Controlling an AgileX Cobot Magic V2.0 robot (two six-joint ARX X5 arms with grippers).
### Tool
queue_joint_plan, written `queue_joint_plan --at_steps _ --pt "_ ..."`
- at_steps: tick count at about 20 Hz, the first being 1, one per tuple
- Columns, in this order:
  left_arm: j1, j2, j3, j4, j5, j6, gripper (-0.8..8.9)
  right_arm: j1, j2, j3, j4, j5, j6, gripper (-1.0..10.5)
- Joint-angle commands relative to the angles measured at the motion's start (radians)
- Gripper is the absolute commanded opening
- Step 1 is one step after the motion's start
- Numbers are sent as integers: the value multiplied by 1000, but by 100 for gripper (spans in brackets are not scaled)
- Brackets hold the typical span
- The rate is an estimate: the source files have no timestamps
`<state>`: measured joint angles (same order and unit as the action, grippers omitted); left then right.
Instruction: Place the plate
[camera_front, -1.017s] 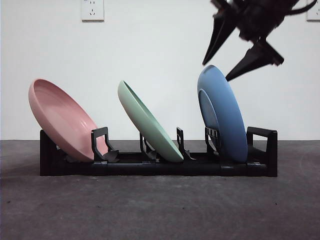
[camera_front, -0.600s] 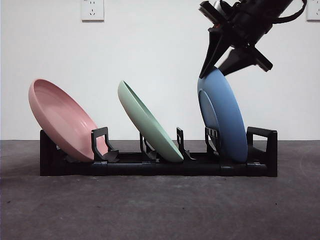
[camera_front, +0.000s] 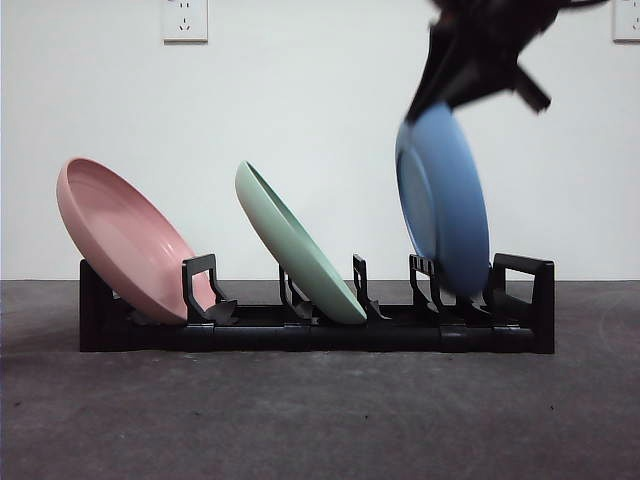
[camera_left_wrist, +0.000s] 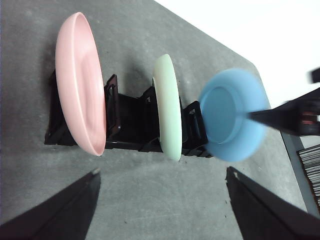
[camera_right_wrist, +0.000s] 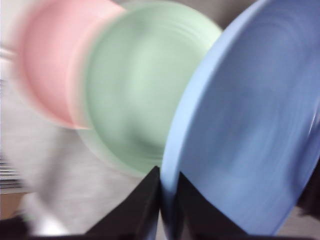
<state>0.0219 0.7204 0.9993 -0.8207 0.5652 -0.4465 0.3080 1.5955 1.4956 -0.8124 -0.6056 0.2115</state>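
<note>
Now the right end effector (camera_front: 430, 100) is up at the top of the front view, dark and blurred, its two black jaws pinched on the upper rim of the blue plate (camera_front: 443, 205); the right wrist view confirms it, jaws clamped either side of that rim edge. The blue plate hangs nearly upright over the last slot of the black rack (camera_front: 300, 330), its lower edge down among the rack's end posts, though whether it touches the rack or sits just clear cannot be told. The green plate (camera_front: 300, 250) leans in the middle slot, the pink plate (camera_front: 125, 240) leans in the far slot at the other end. The rack sits on the dark grey tabletop (camera_front: 320, 420). The left end effector (camera_left_wrist: 160, 210) hangs well back above the scene, jaws spread wide, holding nothing.
</note>
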Motion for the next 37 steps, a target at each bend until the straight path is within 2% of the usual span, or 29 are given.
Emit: queue_joint_plan --at_steps 1,5,7,9,13,18,21,23,27,30,35,37 --pt "-1 4 21 6 8 16 403 6 -72 25 6 -89 16 10" --pt "-1 5 21 6 8 16 403 12 -196 25 -25 -188 2 10" --pt "-1 5 21 5 8 18 403 28 -261 24 -59 -238 -63 11" --pt "-1 5 21 5 8 22 403 57 -329 6 -84 -230 -104 11" --pt "-1 5 21 5 8 42 403 170 -502 -180 -36 -209 -108 11" --pt "-1 5 21 4 8 42 403 383 -701 -487 52 -22 -116 11" --pt "-1 5 21 5 8 43 403 548 -755 -587 48 175 -190 11" --pt "-1 5 21 5 8 43 403 673 -739 -605 29 330 -225 11" --pt "-1 5 21 4 8 43 403 869 -607 -603 70 533 -270 11" --pt "-1 5 21 4 8 43 403 918 -475 -586 89 583 -303 11" --pt "-1 5 21 4 8 47 403 922 -303 -509 91 677 -416 11" --pt "-1 5 21 4 8 55 403 920 -248 -475 95 686 -455 11"
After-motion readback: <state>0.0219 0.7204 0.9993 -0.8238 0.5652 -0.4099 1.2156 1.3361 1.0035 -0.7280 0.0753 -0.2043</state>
